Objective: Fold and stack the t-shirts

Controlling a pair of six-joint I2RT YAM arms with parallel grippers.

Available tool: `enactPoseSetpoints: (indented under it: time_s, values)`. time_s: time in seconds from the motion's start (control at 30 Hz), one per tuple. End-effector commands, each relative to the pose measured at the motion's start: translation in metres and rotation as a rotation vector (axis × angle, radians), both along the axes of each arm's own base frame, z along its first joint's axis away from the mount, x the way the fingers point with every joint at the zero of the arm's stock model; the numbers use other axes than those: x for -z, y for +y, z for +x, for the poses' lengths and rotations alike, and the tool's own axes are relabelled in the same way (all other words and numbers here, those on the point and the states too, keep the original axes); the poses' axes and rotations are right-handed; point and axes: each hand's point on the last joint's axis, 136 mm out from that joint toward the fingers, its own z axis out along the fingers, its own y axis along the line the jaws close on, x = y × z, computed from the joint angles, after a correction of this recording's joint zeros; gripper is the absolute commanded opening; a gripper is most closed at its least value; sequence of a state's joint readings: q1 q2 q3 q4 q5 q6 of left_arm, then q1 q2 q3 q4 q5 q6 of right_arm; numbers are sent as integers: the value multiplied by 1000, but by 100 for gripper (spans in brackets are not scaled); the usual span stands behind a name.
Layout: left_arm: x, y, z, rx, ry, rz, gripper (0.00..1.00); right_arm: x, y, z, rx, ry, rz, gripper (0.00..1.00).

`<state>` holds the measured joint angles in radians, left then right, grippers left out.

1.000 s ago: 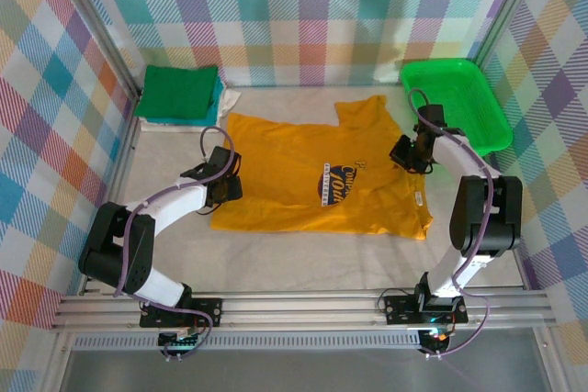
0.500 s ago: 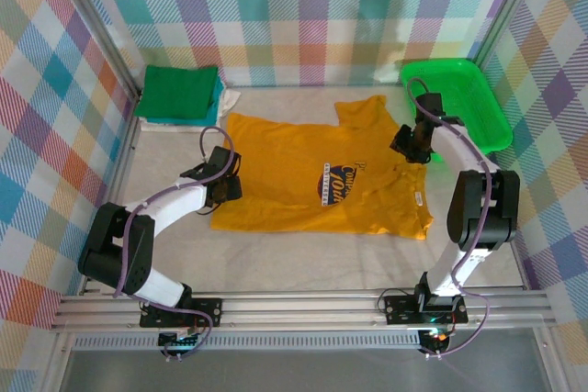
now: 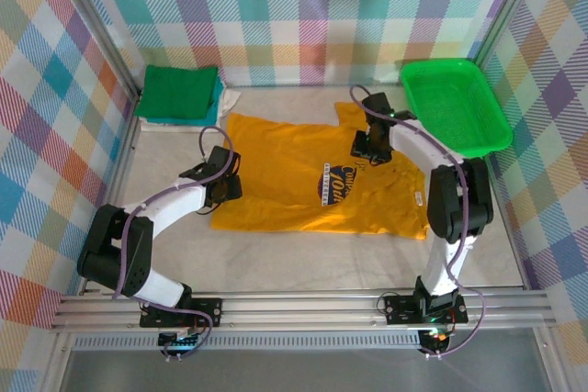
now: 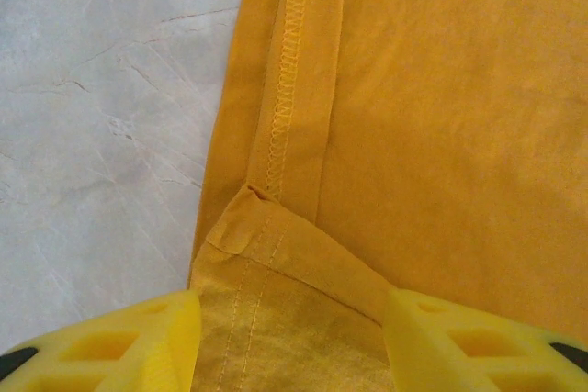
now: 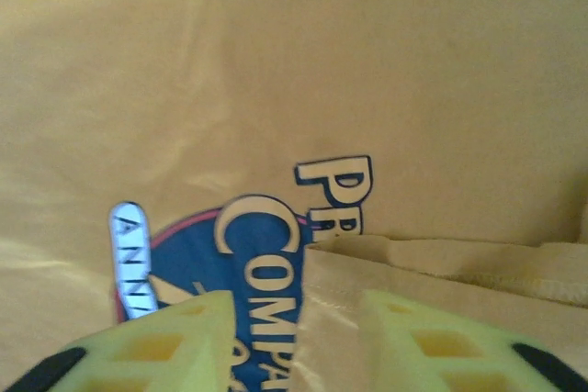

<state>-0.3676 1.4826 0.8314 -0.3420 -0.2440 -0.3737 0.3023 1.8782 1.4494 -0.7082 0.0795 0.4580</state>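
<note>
While the mustard-yellow t-shirt (image 3: 294, 176) lies spread across the middle of the bench (image 3: 303, 259), it looks barely begun as a fold: most of its body is one flat layer, one sleeve pokes out toward the back wall, and the dark-blue logo (image 3: 342, 183) is uncovered. In the right wrist view, a doubled, stitched edge of the cloth rests on the chest right beside the lettering, so I judge that one flap has been laid inward and the rest remains to be done.

At the back-left corner, three finished shirts sit in a pile, the dark-green one (image 3: 179, 91) on top, with the teal one (image 3: 214, 114) and the white one (image 3: 226, 98) showing under it. That pile is near the yellow shirt's corner but apart from it. Folding this shirt small and setting it on the pile is what seems left.

The right end effector (image 3: 371, 146) hangs over the chest with its fingers spread, the doubled edge lying loose between them. The left end effector (image 3: 223, 188) is at the shirt's left edge, fingers spread on either side of a turned-over hem corner, not pinching it. A bright green tray (image 3: 455, 107) stands at the back right.
</note>
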Motion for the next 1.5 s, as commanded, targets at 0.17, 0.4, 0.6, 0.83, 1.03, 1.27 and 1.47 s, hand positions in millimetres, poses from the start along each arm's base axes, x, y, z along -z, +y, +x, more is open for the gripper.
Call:
enactPoseSetpoints:
  time_s: [0.17, 0.4, 0.6, 0.83, 1.03, 1.27, 1.47]
  values:
    - [-32, -34, -5, 138, -85, -142, 57, 44, -1, -14, -15, 138, -89, 43]
    - [-78, -80, -29, 359, -257, -264, 62, 57, 4, -14, -10, 150, -77, 32]
    - [-76, -73, -39, 353, -268, -249, 63, 47, 7, -15, -15, 133, -97, 11]
    - [-58, -75, -35, 347, -218, -233, 64, 21, 10, -15, -25, 78, -146, 0]
    - [-57, -72, -34, 335, -212, -212, 64, 5, 12, -14, -31, 38, -188, 0]
    - [-62, -63, -37, 323, -224, -177, 65, -18, 24, -8, -52, -62, -146, 0]
    - [-64, -57, -37, 303, -229, -150, 65, -17, 29, -1, -62, -79, -134, 6]
